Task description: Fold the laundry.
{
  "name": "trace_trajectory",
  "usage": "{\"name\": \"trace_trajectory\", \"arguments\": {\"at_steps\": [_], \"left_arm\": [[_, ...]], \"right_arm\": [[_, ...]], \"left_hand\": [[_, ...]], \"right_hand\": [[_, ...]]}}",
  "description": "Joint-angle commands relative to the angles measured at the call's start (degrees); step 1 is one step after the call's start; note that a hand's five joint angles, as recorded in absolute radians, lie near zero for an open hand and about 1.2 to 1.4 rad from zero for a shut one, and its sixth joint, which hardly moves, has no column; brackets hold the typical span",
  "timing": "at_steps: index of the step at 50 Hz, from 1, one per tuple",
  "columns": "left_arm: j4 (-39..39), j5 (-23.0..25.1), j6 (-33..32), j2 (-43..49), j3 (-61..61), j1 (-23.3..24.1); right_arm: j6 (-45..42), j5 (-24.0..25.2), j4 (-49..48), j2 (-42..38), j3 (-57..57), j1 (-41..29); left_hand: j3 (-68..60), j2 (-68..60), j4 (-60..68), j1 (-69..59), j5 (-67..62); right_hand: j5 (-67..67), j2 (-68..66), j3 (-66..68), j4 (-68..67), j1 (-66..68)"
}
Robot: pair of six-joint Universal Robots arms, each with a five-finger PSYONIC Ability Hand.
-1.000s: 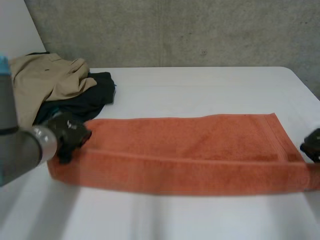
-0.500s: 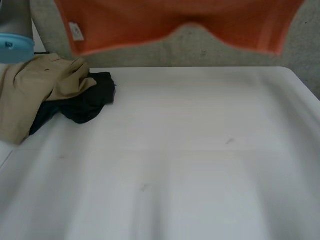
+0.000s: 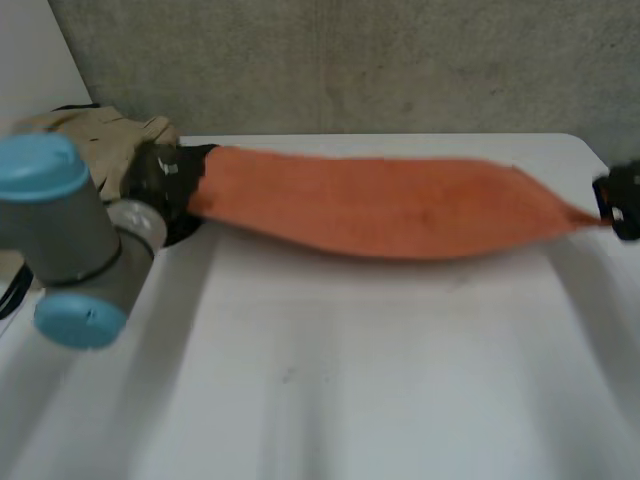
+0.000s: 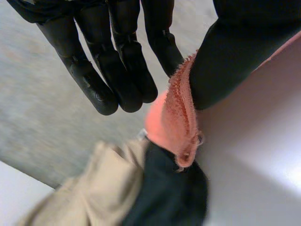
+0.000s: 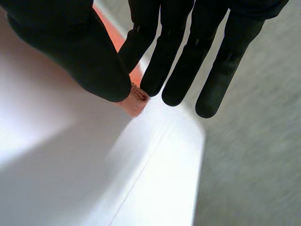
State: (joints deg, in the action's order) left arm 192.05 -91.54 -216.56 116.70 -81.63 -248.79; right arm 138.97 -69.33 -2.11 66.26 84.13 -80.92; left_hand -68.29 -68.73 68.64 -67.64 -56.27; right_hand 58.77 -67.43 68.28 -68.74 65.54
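Note:
An orange towel (image 3: 400,205) hangs stretched flat above the far half of the white table (image 3: 350,380), held at both ends. My left hand (image 3: 160,180) pinches its left end; in the left wrist view the thumb (image 4: 235,56) presses the towel's bunched edge (image 4: 176,117) against the fingers (image 4: 117,61). My right hand (image 3: 620,200) pinches the right end; in the right wrist view the towel's corner (image 5: 134,101) sits between thumb (image 5: 70,47) and fingers (image 5: 169,56).
A heap of laundry lies at the table's far left: a beige garment (image 3: 95,140) over a dark one (image 3: 200,155), just behind my left hand; both also appear beside the towel end, beige (image 4: 94,197) and dark (image 4: 169,197). A concrete wall stands behind.
A second ago the towel was already held up at both ends, its far part on the table. Both hands swung it high out of reach of the table, and now it has come down, stretched low over the far side.

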Motion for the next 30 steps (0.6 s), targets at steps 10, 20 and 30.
{"name": "trace_trajectory", "arguments": {"at_steps": [10,20,30], "left_arm": [[-29.6,-4.1,-12.8,-18.2,-22.3,1.0],[-30.3,-3.5,-10.7,-12.4,-8.5,5.9],[-27.0,-11.0,-7.6,5.3,16.0,7.7]], "right_arm": [[-43.9,2.1,34.8,12.4,11.8,18.2],[-31.3,5.2,23.9,6.2,5.6,11.4],[-13.6,0.1,8.1,-4.9,-6.2,1.6]], "left_hand": [[-11.7,-11.3,11.4,-12.4,-13.7],[-11.7,-11.3,11.4,-12.4,-13.7],[-11.7,-11.3,11.4,-12.4,-13.7]], "right_hand": [[11.2,-12.6,11.7,-11.3,14.5],[11.2,-12.6,11.7,-11.3,14.5],[11.2,-12.6,11.7,-11.3,14.5]]}}
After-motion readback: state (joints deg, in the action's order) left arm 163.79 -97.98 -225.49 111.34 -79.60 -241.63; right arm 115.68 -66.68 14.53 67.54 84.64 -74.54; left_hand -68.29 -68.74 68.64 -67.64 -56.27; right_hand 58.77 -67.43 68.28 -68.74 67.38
